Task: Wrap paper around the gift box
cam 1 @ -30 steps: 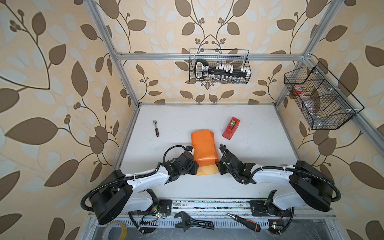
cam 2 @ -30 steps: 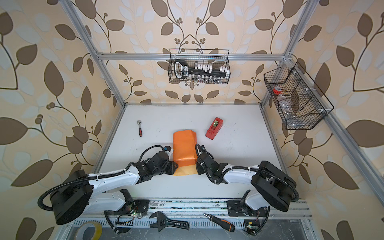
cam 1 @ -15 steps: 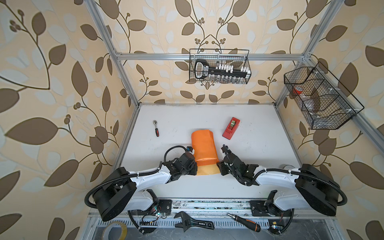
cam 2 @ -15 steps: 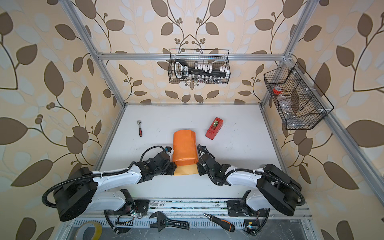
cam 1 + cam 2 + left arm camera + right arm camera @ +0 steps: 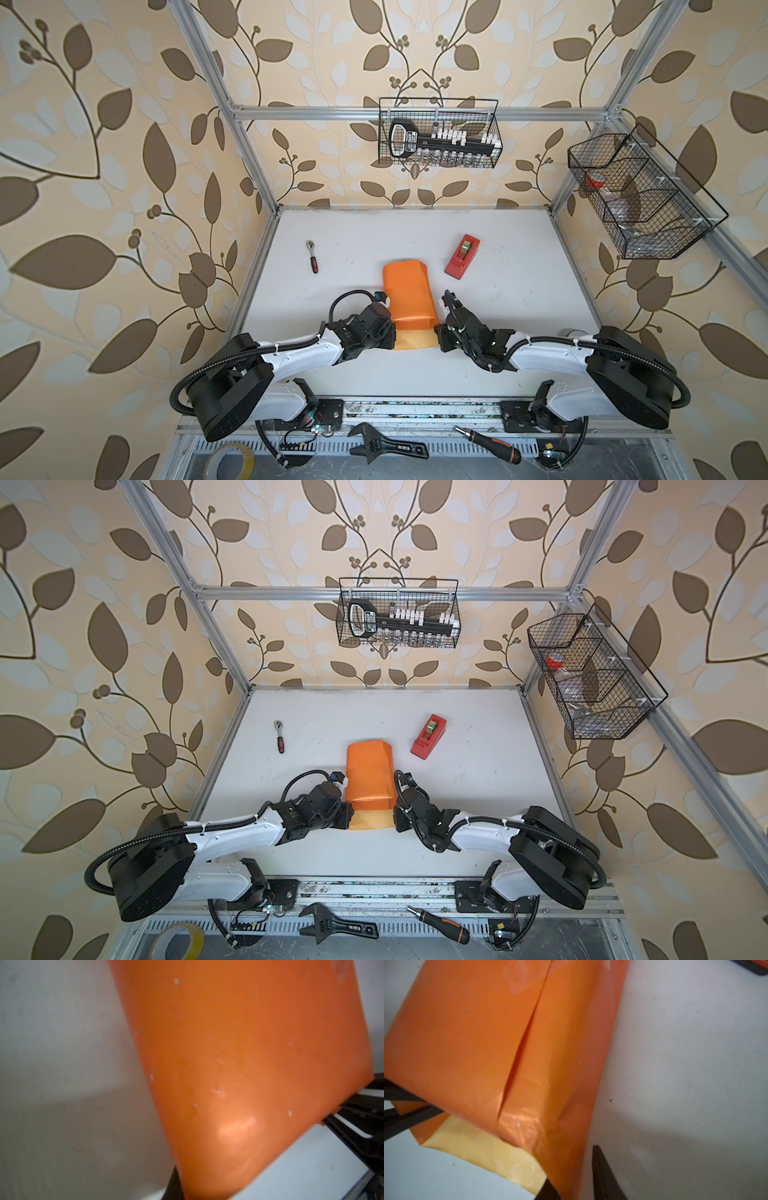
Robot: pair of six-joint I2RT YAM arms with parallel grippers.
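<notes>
Left gripper (image 5: 390, 334) pinched tight on paper (image 5: 409, 291) at its near-left corner; right gripper (image 5: 439, 332) straddles near-right edge, jaws slightly apart.

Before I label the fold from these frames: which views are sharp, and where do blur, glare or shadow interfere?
Left wrist view: the paper is out of focus, with a glare patch. Right wrist view: sharper, seam readable, crinkle sheen, a shadow across the table. Both top views: sharp, evenly lit.

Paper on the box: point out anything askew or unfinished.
The paper is unfinished at its near end: a yellow flap sticks out flat on the table, and the top seam gapes instead of lying flat.
</notes>
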